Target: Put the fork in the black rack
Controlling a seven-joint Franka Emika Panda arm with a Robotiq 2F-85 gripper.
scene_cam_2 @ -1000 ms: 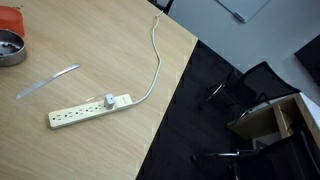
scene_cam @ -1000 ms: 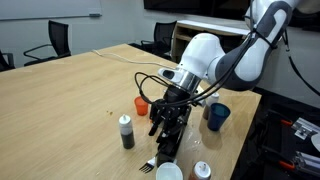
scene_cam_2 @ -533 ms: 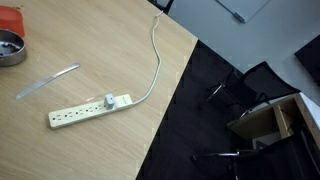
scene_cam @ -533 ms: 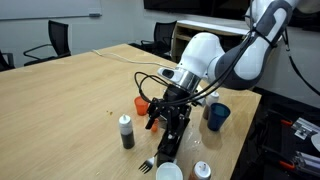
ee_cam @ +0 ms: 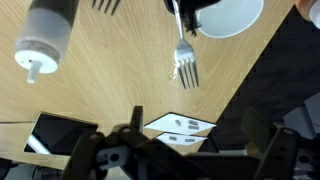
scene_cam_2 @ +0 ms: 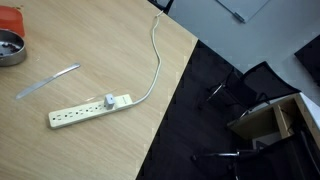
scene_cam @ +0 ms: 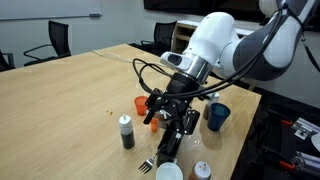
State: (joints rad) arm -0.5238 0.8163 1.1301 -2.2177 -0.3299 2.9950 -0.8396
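My fingers (ee_cam: 190,140) are spread and empty above the fork (ee_cam: 184,55), which sticks out of the black rack beside a white cup (ee_cam: 228,14).

A wooden table (scene_cam_2: 90,60) fills the left side of the picture. Low on it lies a pale power strip (scene_cam_2: 90,110), with a square white plug (scene_cam_2: 108,101) in it. A thin white cord (scene_cam_2: 158,55) runs from the strip up along the table edge to the top of the frame. To the left of the strip lies a shiny knife (scene_cam_2: 47,82), tilted. A round metal bowl (scene_cam_2: 10,47) sits at the left edge, higher up. On the right is a dark floor (scene_cam_2: 200,120) with a black chair (scene_cam_2: 245,85) and a wooden box (scene_cam_2: 275,118) near the right edge.
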